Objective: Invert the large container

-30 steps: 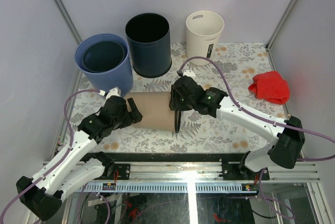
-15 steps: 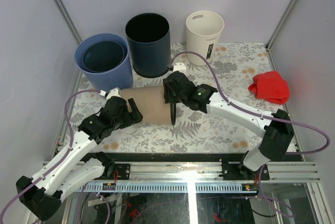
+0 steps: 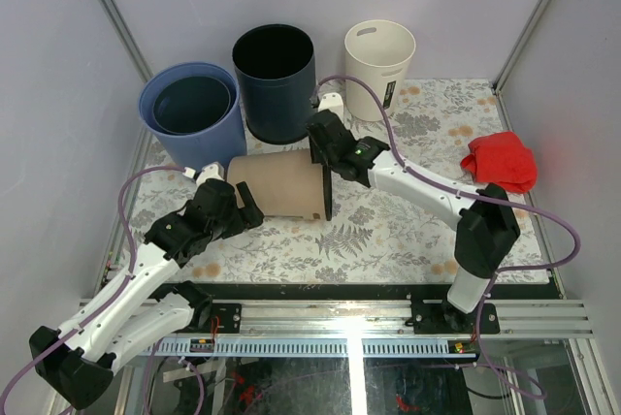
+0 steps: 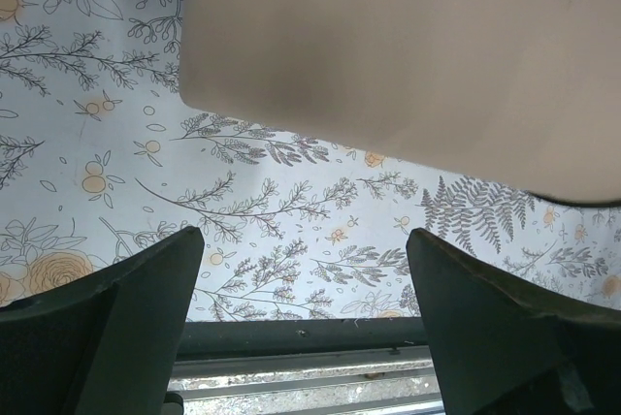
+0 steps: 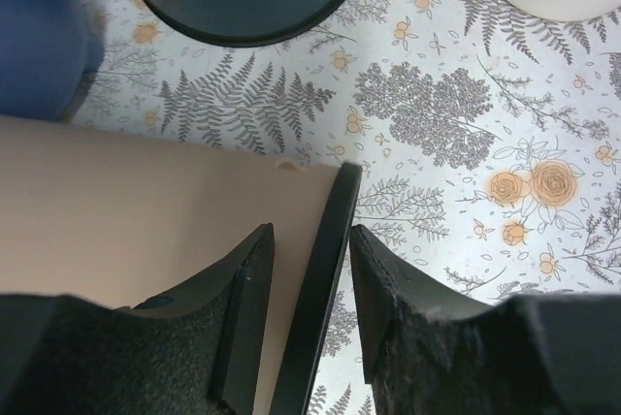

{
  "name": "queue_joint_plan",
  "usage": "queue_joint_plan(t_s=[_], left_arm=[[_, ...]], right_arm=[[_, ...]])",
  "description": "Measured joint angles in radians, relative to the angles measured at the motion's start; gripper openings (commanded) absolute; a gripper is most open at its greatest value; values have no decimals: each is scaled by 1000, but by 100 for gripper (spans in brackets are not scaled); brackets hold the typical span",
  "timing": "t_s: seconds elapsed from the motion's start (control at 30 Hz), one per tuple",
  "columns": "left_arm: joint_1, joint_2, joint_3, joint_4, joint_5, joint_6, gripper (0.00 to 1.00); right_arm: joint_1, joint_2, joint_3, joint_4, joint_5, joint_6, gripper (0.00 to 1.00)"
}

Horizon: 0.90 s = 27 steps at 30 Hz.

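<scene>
Container rim [image 5: 335, 204] inside right claw [image 5: 309, 245]

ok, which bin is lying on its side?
The tan bin with the black rim, mid-table, mouth facing right. The blue bin, navy bin and cream bin behind it all stand upright, mouths up.

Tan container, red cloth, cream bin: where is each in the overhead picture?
tan container [image 3: 277, 187], top view, on its side wall.
red cloth [image 3: 501, 163], top view, middle of the heap.
cream bin [image 3: 367, 83], top view, on its outer wall.
</scene>
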Motion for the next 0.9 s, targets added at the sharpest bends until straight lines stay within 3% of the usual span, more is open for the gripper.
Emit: queue_joint_plan(t_s=[0.63,0.9], left_arm=[[-33,-18,-6,15,13,0,85],[-77,29,-29,51,14,-11,85]], right_arm=[[55,63,8,-124,153,135,49],[60,-134,6,-189,112,175,49]])
